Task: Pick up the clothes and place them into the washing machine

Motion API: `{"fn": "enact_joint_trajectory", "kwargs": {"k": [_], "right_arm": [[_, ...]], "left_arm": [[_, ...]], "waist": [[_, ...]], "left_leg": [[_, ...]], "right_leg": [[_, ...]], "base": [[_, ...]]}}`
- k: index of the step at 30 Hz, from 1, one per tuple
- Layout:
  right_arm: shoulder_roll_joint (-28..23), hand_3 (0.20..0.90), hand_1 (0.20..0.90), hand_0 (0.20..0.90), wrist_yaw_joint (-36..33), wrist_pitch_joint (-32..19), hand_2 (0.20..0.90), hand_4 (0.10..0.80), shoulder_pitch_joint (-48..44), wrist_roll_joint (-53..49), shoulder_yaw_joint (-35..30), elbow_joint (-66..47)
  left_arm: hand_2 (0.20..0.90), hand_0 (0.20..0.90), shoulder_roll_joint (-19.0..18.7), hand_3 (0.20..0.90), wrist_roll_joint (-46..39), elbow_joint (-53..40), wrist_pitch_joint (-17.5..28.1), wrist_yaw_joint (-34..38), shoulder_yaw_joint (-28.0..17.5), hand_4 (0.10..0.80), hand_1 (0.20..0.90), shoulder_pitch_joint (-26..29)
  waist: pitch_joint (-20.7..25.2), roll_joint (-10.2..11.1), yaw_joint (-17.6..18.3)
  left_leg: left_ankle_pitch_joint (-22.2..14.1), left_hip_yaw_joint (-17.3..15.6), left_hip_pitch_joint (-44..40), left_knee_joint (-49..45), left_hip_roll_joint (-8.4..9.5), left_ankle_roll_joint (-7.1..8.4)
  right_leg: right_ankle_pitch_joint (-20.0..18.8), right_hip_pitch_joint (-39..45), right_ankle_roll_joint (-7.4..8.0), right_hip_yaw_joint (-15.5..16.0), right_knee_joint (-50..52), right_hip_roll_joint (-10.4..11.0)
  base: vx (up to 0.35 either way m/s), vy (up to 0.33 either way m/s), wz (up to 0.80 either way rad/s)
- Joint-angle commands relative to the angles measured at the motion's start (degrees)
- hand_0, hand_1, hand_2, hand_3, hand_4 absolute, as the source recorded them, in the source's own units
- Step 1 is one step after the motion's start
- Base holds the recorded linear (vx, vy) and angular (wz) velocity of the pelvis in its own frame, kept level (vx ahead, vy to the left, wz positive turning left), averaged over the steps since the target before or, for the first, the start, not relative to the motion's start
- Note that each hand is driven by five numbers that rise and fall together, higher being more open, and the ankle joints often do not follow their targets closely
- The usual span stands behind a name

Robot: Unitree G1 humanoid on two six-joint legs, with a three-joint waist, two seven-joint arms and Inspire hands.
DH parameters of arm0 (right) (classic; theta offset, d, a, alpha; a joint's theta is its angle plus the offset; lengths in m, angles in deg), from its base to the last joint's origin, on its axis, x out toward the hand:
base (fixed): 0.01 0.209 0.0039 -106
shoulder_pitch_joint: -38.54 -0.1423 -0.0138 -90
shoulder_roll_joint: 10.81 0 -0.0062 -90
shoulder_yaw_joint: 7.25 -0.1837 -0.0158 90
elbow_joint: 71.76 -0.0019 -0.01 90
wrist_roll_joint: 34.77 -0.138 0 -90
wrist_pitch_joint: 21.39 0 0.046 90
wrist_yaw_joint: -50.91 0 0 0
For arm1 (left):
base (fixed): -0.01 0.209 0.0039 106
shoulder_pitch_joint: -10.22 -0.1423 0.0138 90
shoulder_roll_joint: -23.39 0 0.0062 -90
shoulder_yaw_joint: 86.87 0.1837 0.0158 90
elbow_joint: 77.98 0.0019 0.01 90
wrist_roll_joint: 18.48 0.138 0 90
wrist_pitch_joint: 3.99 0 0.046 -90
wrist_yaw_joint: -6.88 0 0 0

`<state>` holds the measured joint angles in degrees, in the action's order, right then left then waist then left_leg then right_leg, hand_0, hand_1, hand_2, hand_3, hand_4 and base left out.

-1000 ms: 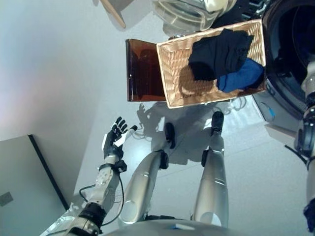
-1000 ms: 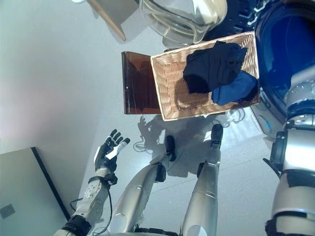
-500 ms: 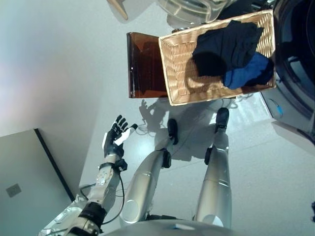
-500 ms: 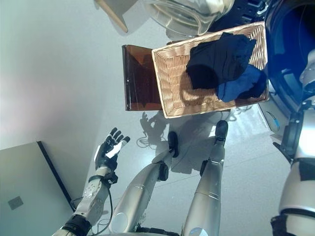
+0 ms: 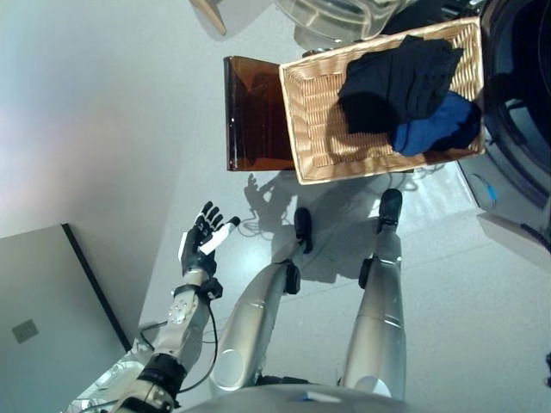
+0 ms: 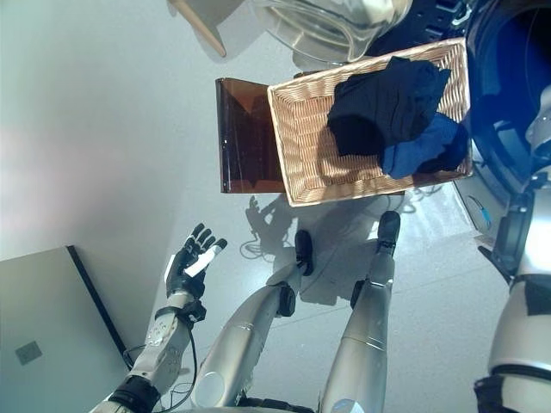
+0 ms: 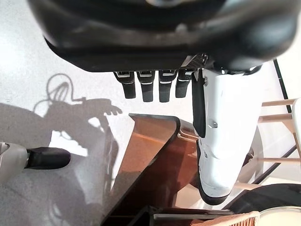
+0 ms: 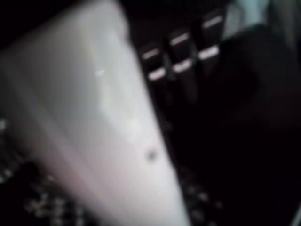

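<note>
A wicker basket on a brown stand holds a black garment lying over a blue one. The washing machine's open drum is just to its right. My right arm runs up the right edge towards the drum, and its hand does not show in the eye views. In the right wrist view the right hand is in a dark space with its fingers about half open; I see no cloth in it. My left hand hangs open and empty low on the left, away from the basket.
The brown translucent stand sticks out to the left of the basket. The washer's glass door is swung open beyond the basket. A grey panel lies at the lower left, and a wooden leg shows at the top.
The view shifted a little a second ago, so the basket sits slightly further right. My right arm has drawn towards the right edge. The left hand has kept still.
</note>
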<state>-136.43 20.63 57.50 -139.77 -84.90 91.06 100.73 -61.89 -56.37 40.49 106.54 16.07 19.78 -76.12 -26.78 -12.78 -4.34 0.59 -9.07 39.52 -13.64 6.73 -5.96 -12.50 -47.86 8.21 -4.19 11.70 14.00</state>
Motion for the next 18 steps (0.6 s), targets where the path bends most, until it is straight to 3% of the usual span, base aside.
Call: {"fn": "enact_joint_trajectory", "kwargs": {"k": [1, 18], "right_arm": [[-6.16, 0.900, 0.900, 0.900, -0.93, -5.74, 0.900, 0.800, -9.18, 1.68, 8.77, -5.50], [-1.30, 0.900, 0.900, 0.900, -1.87, -6.31, 0.900, 0.800, -3.19, 1.03, 4.51, -8.78]], "left_arm": [[0.900, 0.900, -5.11, 0.900, -1.18, -2.76, 3.88, 1.49, -1.71, 0.800, 0.900, -3.24], [0.900, 0.900, -5.34, 0.900, -2.05, -1.21, 3.61, 2.69, -3.33, 0.800, 0.900, -1.48]], "waist": [[3.91, -1.32, -1.80], [3.05, 1.69, -0.45]], "left_leg": [[1.70, 2.40, 0.84, 2.12, -1.87, 6.61], [-0.08, 1.11, 0.75, 0.08, -2.08, 6.02]], "right_leg": [[11.56, -0.13, -3.57, 2.61, 11.37, -5.32], [10.22, 1.33, -3.24, 2.18, 9.65, -5.77]], "base": [[0.000, 0.000, 0.00], [-0.002, 0.017, -0.07]]}}
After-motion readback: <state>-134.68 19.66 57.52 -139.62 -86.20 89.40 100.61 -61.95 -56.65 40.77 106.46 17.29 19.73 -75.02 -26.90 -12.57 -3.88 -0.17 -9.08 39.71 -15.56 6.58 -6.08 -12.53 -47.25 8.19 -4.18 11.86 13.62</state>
